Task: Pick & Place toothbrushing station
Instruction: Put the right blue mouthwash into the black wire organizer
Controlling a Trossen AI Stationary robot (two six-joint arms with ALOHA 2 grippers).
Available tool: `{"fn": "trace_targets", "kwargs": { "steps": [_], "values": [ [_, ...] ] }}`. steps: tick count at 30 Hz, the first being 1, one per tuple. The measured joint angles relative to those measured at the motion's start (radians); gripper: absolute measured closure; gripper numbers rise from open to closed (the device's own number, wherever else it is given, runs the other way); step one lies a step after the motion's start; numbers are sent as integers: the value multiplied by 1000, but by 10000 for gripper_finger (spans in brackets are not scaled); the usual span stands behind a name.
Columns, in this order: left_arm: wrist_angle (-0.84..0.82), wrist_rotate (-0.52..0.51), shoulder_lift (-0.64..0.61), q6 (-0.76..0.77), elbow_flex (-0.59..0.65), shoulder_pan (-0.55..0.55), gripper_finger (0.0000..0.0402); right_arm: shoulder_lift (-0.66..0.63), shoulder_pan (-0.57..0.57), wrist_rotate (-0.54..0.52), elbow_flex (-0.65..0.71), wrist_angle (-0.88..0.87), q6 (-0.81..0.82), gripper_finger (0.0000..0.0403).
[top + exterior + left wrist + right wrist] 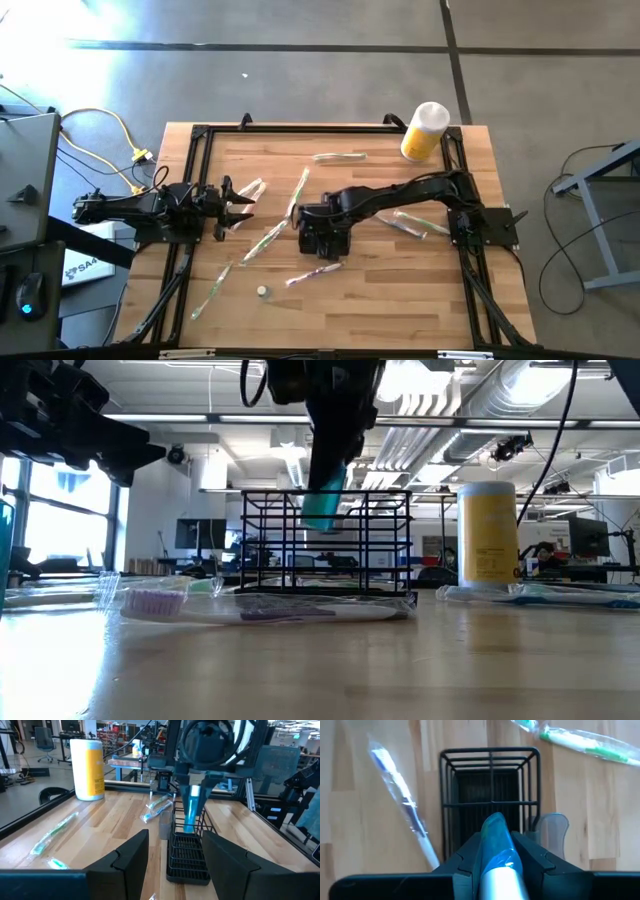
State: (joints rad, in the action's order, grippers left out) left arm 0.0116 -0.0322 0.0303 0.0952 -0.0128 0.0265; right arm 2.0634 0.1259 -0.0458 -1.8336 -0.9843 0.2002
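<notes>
Right gripper (496, 851) pinches a blue tube (496, 840) just above the wire station (490, 775); tilted, it could snag a bar. Left gripper (172, 855) waits spread.

Right pincer (322, 238) over the toothbrushing station (328, 241) at the middle of the desk (400, 290). Left pincer (238, 205) near the left edge, among wrapped toothbrushes (265, 242). Yellow bottle (424, 131) at the far right corner.
</notes>
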Motion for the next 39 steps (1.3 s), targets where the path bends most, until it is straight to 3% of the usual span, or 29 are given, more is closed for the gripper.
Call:
{"fn": "trace_targets", "kwargs": {
  "steps": [19, 39],
  "values": [
    [-3, 21, 0, 15, 0, 0, 220, 86, -2, 41, 0, 10, -153, 324],
    [-3, 23, 0, 15, 0, 0, 220, 86, -26, 27, 32, -44, -113, 324]
  ]
}}
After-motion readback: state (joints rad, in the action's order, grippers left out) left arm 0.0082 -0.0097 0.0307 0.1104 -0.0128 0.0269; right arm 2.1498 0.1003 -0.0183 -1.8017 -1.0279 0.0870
